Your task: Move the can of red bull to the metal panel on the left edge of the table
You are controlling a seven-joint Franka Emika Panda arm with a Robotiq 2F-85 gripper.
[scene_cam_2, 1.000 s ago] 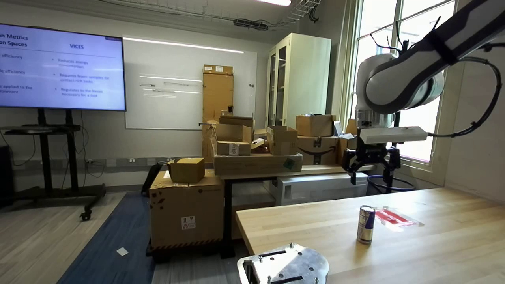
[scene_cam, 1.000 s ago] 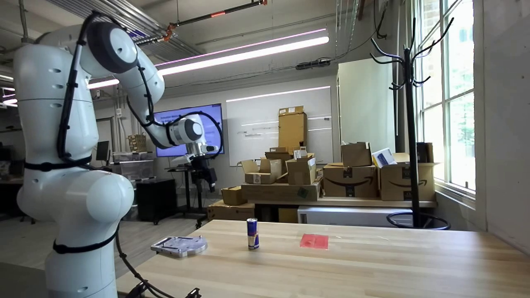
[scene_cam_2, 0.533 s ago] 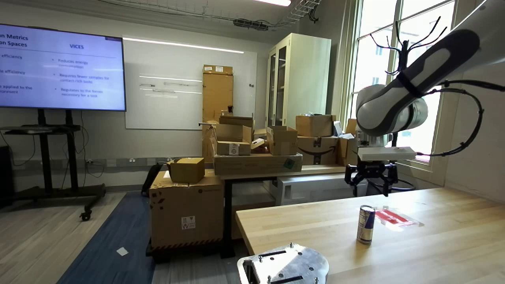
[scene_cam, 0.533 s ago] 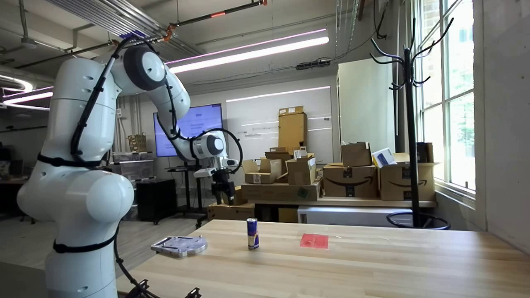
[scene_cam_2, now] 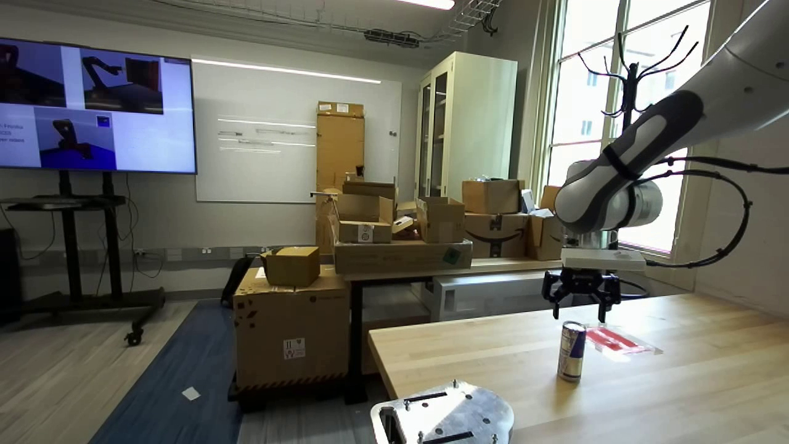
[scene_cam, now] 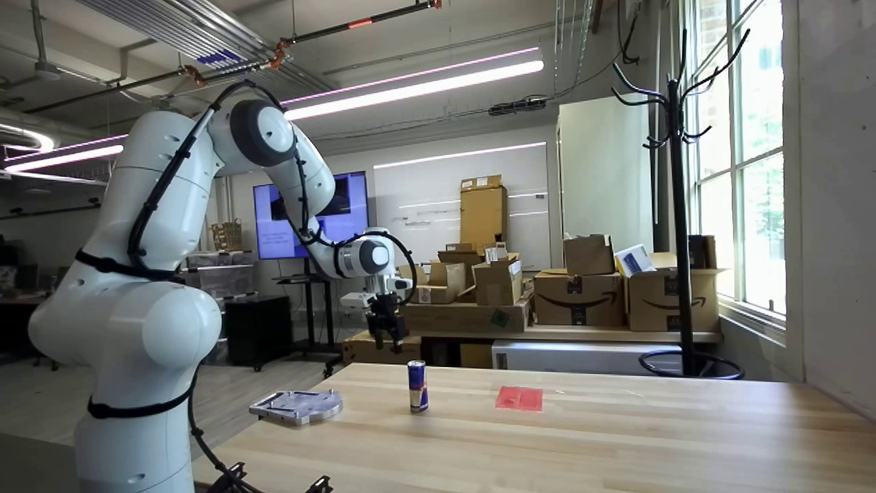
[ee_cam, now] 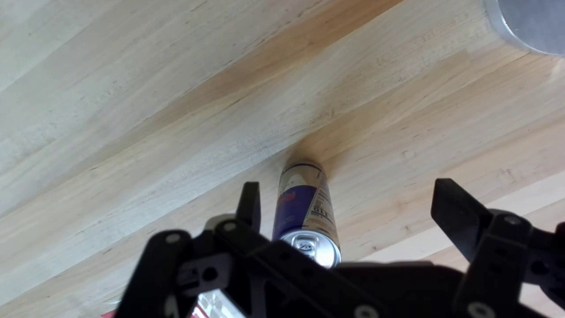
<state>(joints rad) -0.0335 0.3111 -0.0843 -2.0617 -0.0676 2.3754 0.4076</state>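
Note:
The can of red bull (scene_cam: 417, 387) stands upright on the table, dark blue and silvery; it also shows in an exterior view (scene_cam_2: 571, 351). In the wrist view the can (ee_cam: 300, 207) stands between the fingers' lines, nearer the left finger (ee_cam: 250, 204), its top partly hidden by the gripper. My gripper (scene_cam: 389, 346) is open and empty, above the can and apart from it, as an exterior view (scene_cam_2: 579, 317) also shows. The metal panel (scene_cam: 298, 407) lies at the table's left edge; its near part shows in an exterior view (scene_cam_2: 459, 410) and its rim in the wrist view (ee_cam: 536, 22).
A flat red piece (scene_cam: 519, 398) lies on the table beyond the can; it also shows in an exterior view (scene_cam_2: 616, 340). Cardboard boxes (scene_cam: 578, 298) stand on a bench behind the table. A coat rack (scene_cam: 677, 205) stands by the window.
The arm has reached forward and lowered, bringing the open gripper closer to the can from above. The can and the metal panel have not moved. The wall screen's picture changed.

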